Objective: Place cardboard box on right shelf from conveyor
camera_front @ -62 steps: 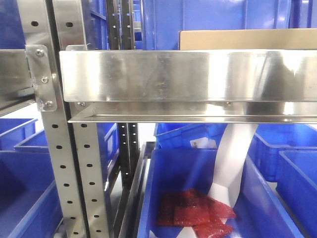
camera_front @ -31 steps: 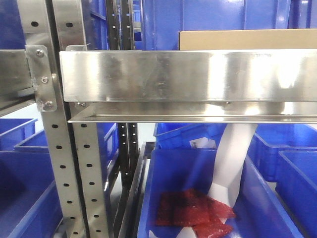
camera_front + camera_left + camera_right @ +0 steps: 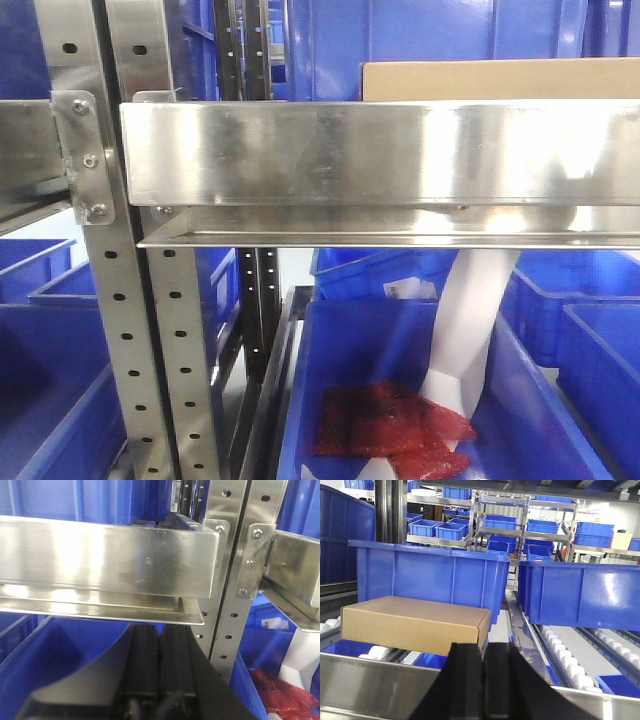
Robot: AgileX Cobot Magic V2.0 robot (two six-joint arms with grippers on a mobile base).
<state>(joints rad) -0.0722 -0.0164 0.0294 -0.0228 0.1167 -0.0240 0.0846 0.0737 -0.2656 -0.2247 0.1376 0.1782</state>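
The plain tan cardboard box lies flat on the white rollers of the right shelf, behind its shiny steel front lip. From the front only the box's top strip shows above the lip. My right gripper is shut and empty, just in front of the box's right corner and apart from it. My left gripper is shut and empty, below the neighbouring steel lip left of the perforated uprights. The conveyor is out of view.
Large blue bins stand on the rollers behind and right of the box. Below the shelf, a blue bin holds red packets and a white sheet. More blue bins sit lower left.
Nothing has clearly moved; the front view shifts only slightly and the box stays on the shelf.
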